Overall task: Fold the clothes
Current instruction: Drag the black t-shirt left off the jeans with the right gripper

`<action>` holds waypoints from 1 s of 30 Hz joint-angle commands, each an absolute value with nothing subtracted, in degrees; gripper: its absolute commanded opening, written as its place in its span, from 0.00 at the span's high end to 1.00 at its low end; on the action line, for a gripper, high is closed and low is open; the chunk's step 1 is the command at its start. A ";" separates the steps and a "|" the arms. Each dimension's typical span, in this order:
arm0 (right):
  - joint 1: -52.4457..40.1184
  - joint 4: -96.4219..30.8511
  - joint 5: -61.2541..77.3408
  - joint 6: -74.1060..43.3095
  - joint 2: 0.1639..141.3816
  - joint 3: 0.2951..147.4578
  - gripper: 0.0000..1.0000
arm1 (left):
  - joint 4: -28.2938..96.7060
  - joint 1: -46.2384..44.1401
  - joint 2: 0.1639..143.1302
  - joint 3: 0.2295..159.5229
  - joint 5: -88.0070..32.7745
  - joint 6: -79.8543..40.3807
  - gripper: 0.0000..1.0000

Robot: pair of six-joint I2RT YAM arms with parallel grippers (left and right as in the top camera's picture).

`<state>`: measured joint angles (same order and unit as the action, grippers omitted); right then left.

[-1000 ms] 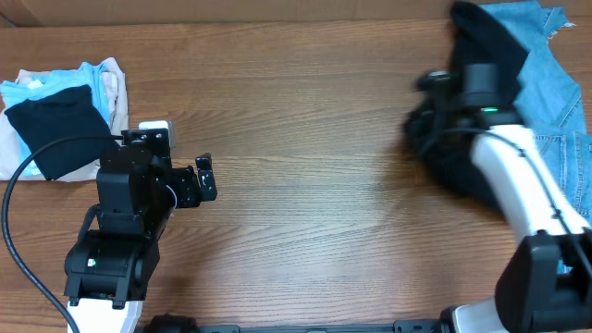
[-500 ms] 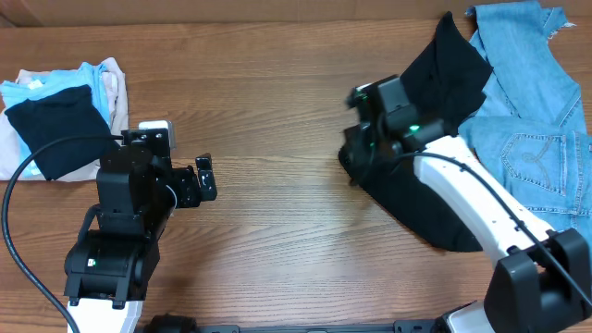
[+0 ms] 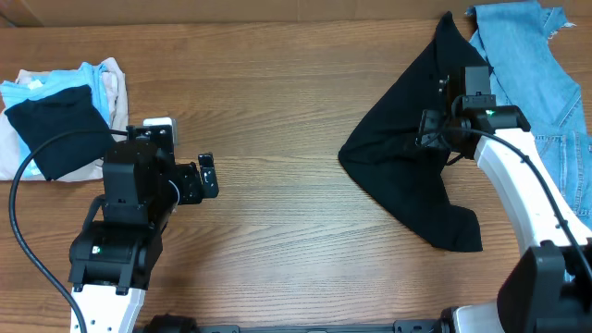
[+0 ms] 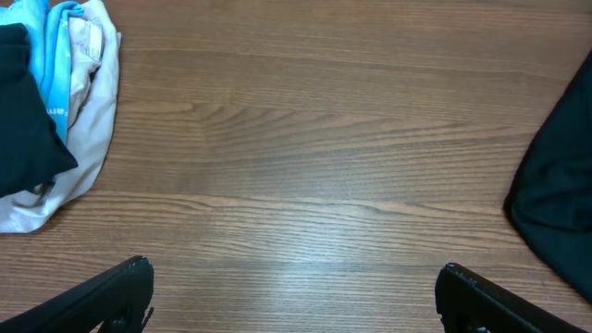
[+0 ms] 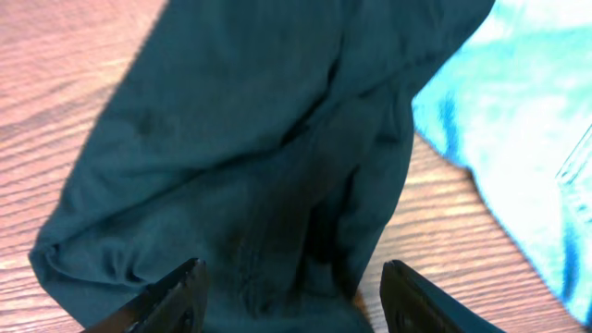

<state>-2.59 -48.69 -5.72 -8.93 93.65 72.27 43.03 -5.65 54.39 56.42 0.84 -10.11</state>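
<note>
The clothes, a black T-shirt [image 3: 398, 171], lie crumpled in a rough triangle on the right half of the wooden table, with the top corner resting on the jeans. My right gripper [image 3: 429, 129] hovers over the shirt's middle. In the right wrist view its fingers stand apart above the dark folds [image 5: 259, 139], and the right gripper [image 5: 294, 282] holds nothing. My left gripper [image 3: 205, 176] sits at the left, wide open over bare wood [image 4: 294, 282]. The shirt's edge [image 4: 555, 194] shows at the far right of the left wrist view.
Light-blue denim jeans [image 3: 546, 74] lie at the back right corner, partly under the shirt, and show beside it [image 5: 518, 120]. A stack of folded pale blue and beige garments with a dark piece on top [image 3: 55, 116] sits at the far left [image 4: 65, 102].
My right gripper dragged the bunched shirt leftward off the jeans, opened, and drew back to the right. The shirt now lies spread on the table. The left arm barely moved.
</note>
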 commanded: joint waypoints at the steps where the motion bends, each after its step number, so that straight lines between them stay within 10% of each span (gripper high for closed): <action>1: -2.17 -47.88 0.43 -9.56 96.95 72.71 0.36 | 42.70 -5.61 54.70 58.02 0.40 -8.80 0.00; 6: -2.24 -46.46 4.82 -9.32 101.65 72.71 0.39 | 42.61 -5.61 54.70 58.02 0.38 -8.80 0.00; 11: -2.35 -44.88 6.13 -10.96 102.69 73.23 0.96 | 42.63 -5.61 54.70 58.02 0.40 -8.80 0.00; 22: -17.89 -39.18 22.79 -0.78 97.17 85.58 0.96 | 42.61 -5.61 54.70 58.02 0.40 -8.80 0.00; 24: -22.83 -38.15 24.80 1.76 98.13 85.56 0.92 | 42.61 -5.61 54.70 58.02 0.40 -8.80 0.00; 27: -28.69 -37.76 20.27 4.78 99.90 85.56 0.43 | 42.61 -5.61 54.70 58.02 0.38 -8.82 0.00; 30: -31.22 -37.91 8.93 4.54 100.66 85.56 0.32 | 42.61 -5.61 54.70 58.02 0.38 -8.82 0.00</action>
<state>-30.81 -37.76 18.28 1.98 99.59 85.23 42.83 -5.65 54.57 56.42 0.84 -10.09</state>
